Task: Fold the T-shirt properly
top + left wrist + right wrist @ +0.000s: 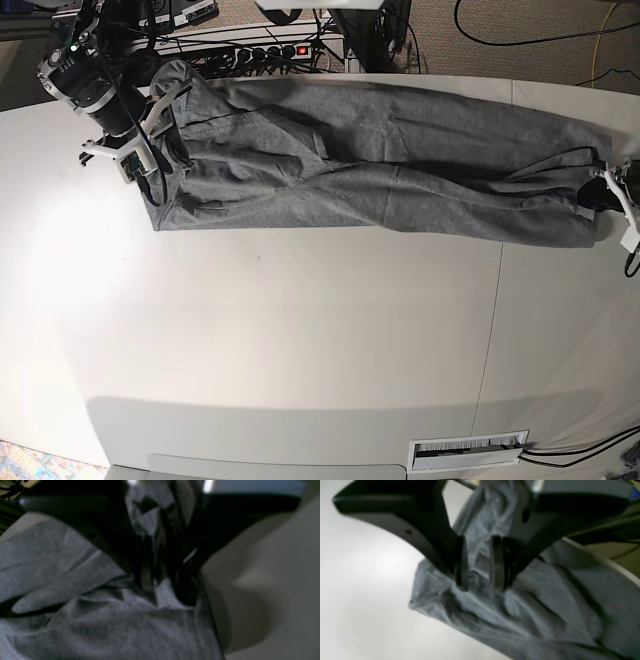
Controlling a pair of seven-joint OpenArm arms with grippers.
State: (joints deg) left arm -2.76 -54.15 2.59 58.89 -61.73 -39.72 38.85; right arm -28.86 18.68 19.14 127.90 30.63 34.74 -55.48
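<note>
Soft heather-grey cotton T-shirt [380,165] lies lengthwise between arms; right gripper [478,585] parted astride its end, left gripper [160,587] pinching the opposite end

table [300,330]: white, seamed | power strip [262,51]: red switch lit | floor [530,40]: brown carpet

— What do the arms look like?
— The right gripper [480,586] has matte black curved fingers [461,565] with small screw holes.
— And from above?
— White brackets, black body, one green light.
</note>
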